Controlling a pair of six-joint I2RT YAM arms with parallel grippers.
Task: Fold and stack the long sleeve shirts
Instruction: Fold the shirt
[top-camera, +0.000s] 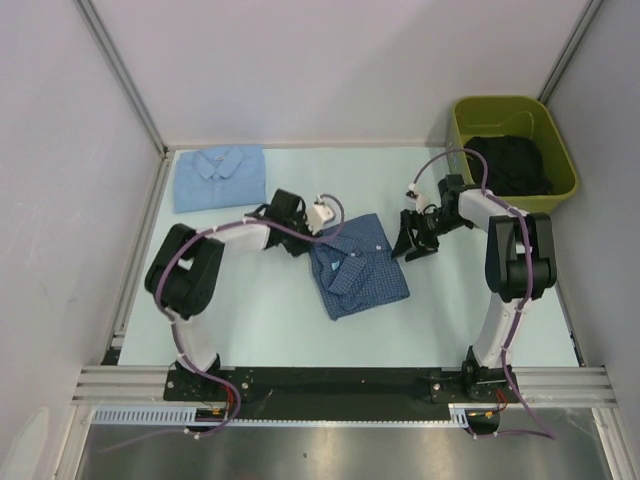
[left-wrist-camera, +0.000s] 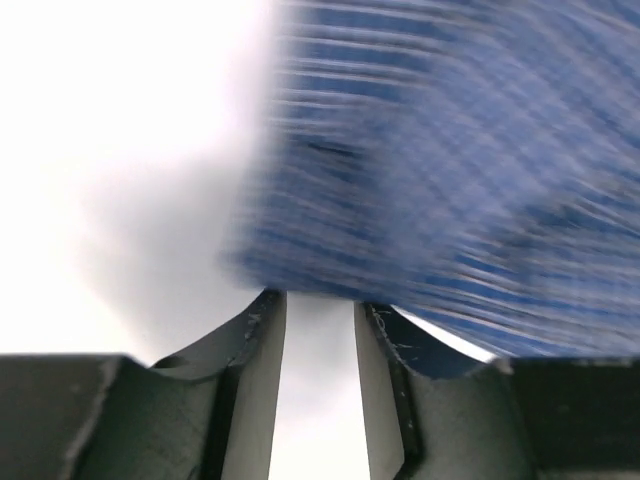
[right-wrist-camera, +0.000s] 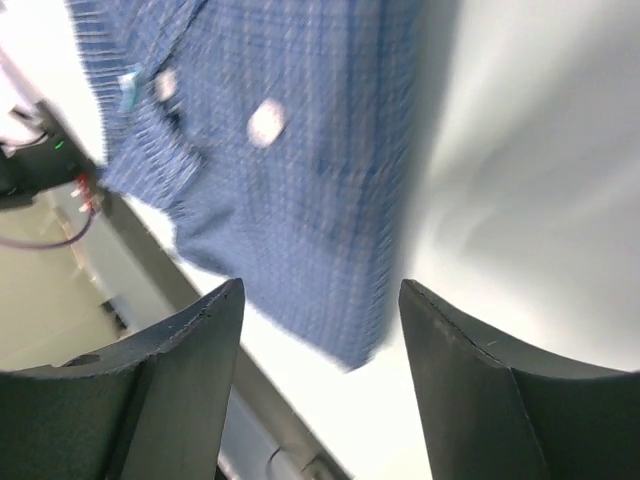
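Pincers both stand apart and empty: left pincer (left-wrist-camera: 320, 305) narrowly, at the checked blue shirt's (top-camera: 357, 268) 11 o'clock edge; right pincer (right-wrist-camera: 320, 290) wide, beside its 2 o'clock edge. That shirt lies folded mid-way across the surface (top-camera: 460, 310), the pale blue shirt (top-camera: 219, 177) well apart at 10 o'clock.

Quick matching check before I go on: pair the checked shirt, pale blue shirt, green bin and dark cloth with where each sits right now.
1. checked shirt
2. pale blue shirt
3. green bin
4. dark cloth

A. folded, far left of the table
B. inside the bin
C. far right corner
D. middle of the table

Pairs: 1-D, 2-A, 3-C, 4-B
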